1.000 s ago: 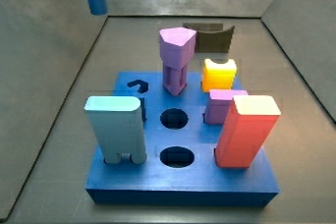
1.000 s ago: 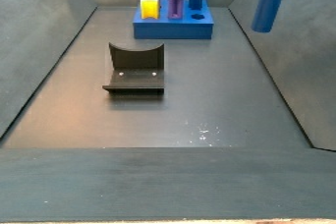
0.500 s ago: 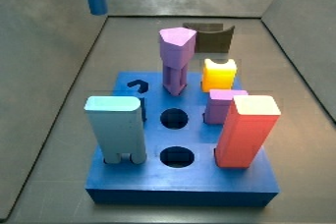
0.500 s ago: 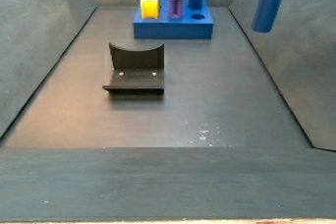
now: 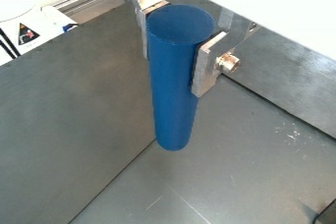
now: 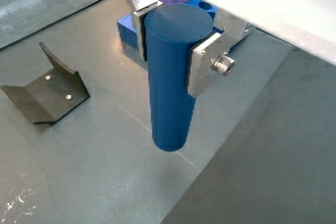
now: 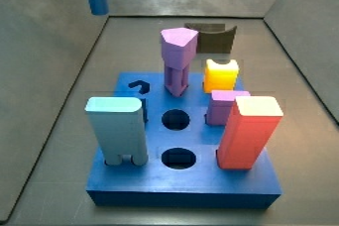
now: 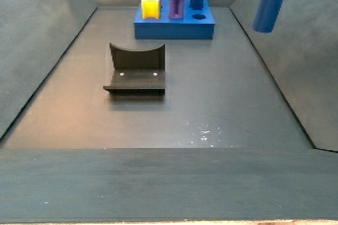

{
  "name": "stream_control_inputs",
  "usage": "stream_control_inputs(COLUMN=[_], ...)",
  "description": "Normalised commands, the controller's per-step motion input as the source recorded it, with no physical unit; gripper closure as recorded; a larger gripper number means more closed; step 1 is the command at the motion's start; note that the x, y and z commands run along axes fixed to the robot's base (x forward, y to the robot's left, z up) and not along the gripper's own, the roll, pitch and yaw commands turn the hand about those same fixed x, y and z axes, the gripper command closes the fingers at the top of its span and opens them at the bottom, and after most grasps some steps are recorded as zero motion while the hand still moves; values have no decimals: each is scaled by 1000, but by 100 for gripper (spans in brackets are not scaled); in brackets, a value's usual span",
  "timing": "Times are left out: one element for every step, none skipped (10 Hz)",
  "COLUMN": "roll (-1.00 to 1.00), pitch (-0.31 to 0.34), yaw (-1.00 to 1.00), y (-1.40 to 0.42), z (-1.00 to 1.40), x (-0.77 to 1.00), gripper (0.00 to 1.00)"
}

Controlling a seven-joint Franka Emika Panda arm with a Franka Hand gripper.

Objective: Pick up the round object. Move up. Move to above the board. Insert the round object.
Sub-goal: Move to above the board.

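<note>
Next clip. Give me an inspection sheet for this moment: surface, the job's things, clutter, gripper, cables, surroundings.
Surface: dark grey floor, bare apart from the rig parts and a few pale specks.
Round object: blue cylinder, upright, lifted off the floor, away from the board.
Board: blue block with two round holes open; it carries a purple peg, a light-blue block, a red block and a yellow piece.
Clutter: nothing seen.
Gripper: gripper raised, silver fingers clamped on the cylinder's upper part.
Cables: a dark lead at the edge of a wrist view.
Surroundings: grey walls; the fixture stands mid-floor.
</note>
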Motion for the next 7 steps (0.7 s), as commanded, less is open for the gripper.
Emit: stream_control_inputs(roll=[-49, -49, 26, 73, 114, 15, -12], pitch=[60, 60, 238, 269, 315, 284, 220], yaw=[24, 24, 52, 47, 62, 24, 14], y=[-22, -22, -1000, -1000, -1000, -1000, -1000], z=[5, 5, 414, 411, 404, 407, 416], x=[-338, -338, 795, 802, 819, 859, 853], gripper=[100, 100, 100, 100, 100, 100, 100])
